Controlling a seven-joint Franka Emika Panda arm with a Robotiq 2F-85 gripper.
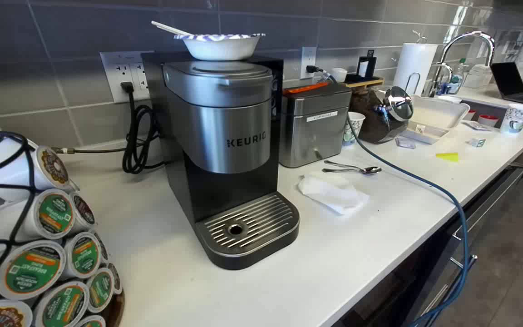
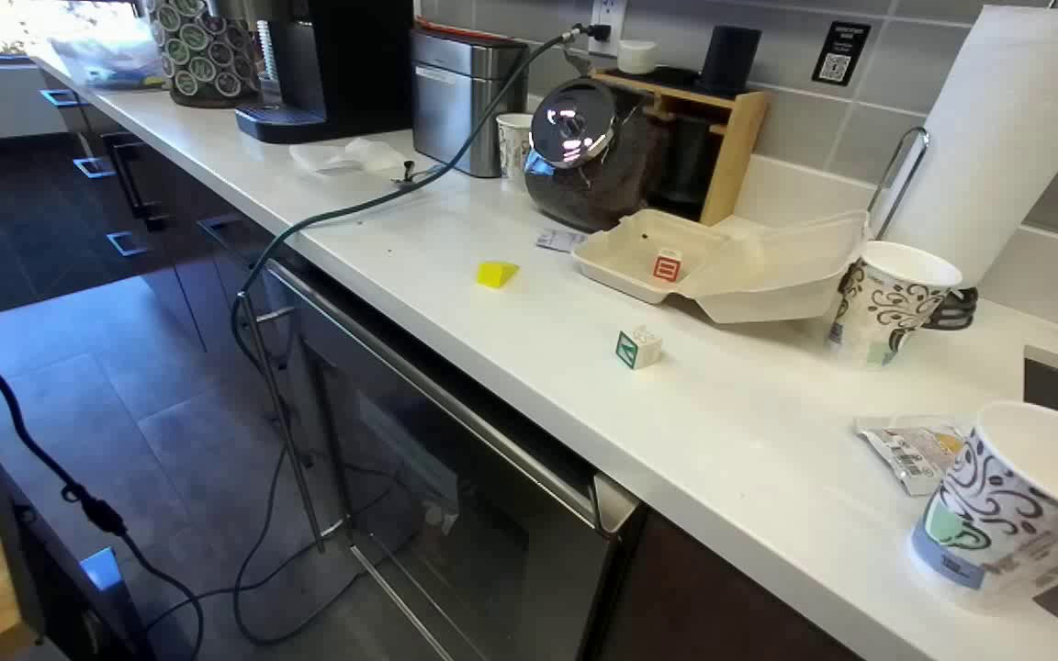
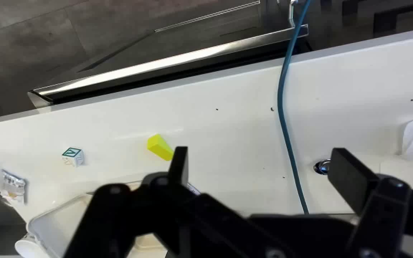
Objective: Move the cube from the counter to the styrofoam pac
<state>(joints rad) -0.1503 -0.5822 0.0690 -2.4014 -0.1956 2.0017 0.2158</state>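
On counter [image 2: 749, 441]: green-letter cube [image 2: 639, 348] near, tray [image 2: 703, 250] far

In an exterior view, green-letter cube sits between tray and near edge, apart from both. Red-letter cube [image 2: 667, 264] lies in tray's left half; yellow block [image 2: 494, 274] left of both cubes, on counter. Wrist view: gripper [image 3: 260, 157] spread wide.

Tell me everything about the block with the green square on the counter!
The block is a small whitish cube, perhaps wooden. One face has a green frame around a green mark, maybe a letter; others show fainter marks. It sits flat on the counter, apart from the open foam tray, touching nothing else visible.
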